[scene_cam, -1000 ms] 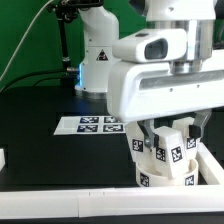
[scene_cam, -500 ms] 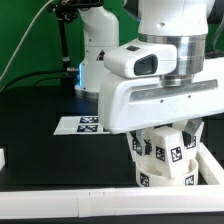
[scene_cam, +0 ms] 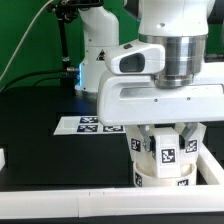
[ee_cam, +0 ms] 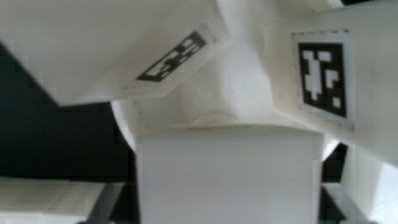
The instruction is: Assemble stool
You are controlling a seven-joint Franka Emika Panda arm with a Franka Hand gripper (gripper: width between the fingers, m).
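Note:
In the exterior view the stool (scene_cam: 165,160) stands upside down at the right. Its round white seat (scene_cam: 160,181) lies on the black table, and chunky tagged legs (scene_cam: 167,148) point up from it. My gripper (scene_cam: 168,130) comes straight down on the legs, its fingertips hidden behind the tagged leg in front. The wrist view shows a plain white leg (ee_cam: 231,165) filling the gap between my dark fingers (ee_cam: 118,198). The gripper (ee_cam: 231,205) is shut on that leg. Two more tagged legs (ee_cam: 320,70) lean beyond it.
The marker board (scene_cam: 88,124) lies flat on the table at the stool's left in the exterior view. Low white wall pieces run along the front (scene_cam: 90,205) and right (scene_cam: 212,168). A small white piece (scene_cam: 3,158) sits at the left edge. The robot's base (scene_cam: 95,60) stands behind.
The hand has come down lower over the stool, and the jaws have closed from wide open onto the leg.

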